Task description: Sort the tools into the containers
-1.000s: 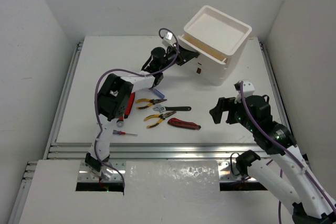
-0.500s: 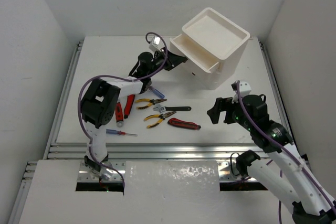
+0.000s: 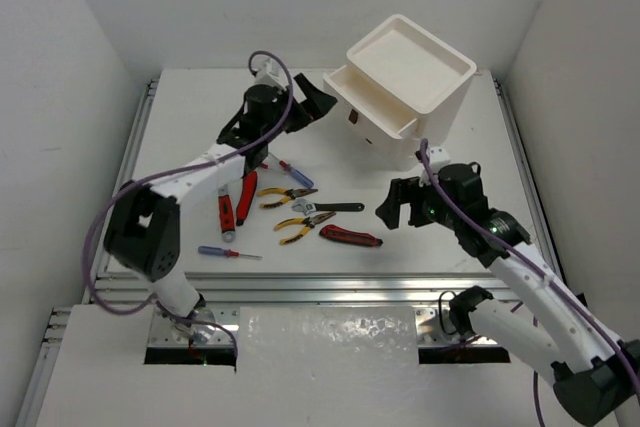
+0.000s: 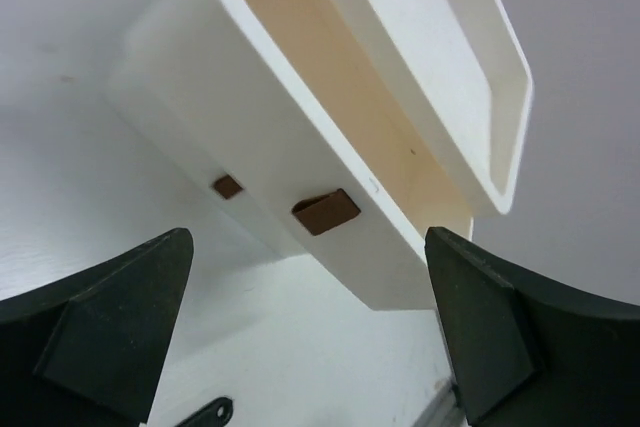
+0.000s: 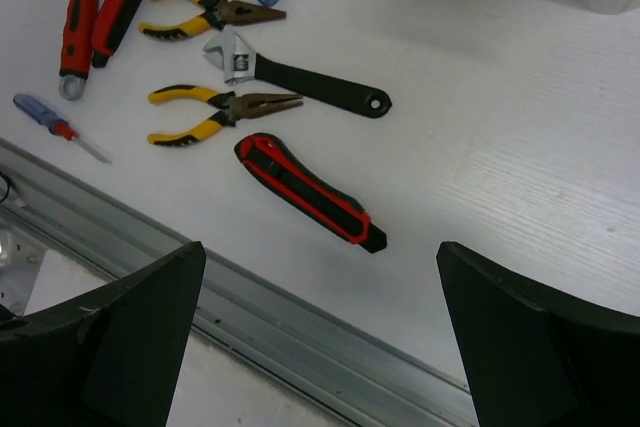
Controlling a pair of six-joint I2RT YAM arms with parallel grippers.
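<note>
At table's left, the left arm (image 3: 190,177) stretches forward, the left gripper (image 3: 311,102) spread wide and empty, seemingly just short of the white drawer unit (image 3: 440,122), top drawer ajar. Tools (image 3: 335,208) lie mid-table; the right gripper (image 3: 398,209) hovers beside them, splayed, empty.

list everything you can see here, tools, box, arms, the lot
drawer unit: one, white with dark red tabs, far right of table, top drawer partly out
pliers: two, yellow handles, table centre
screwdrivers: two, blue handles, one front left, one behind the pliers
utility knives: two, red and black, one right of the pliers, one left
black wrench: one, between the pliers
red wrench: one, left of the group
table: one, white
left end effector: open, empty, facing the drawer front
right end effector: open, empty, above the table right of the tools
</note>
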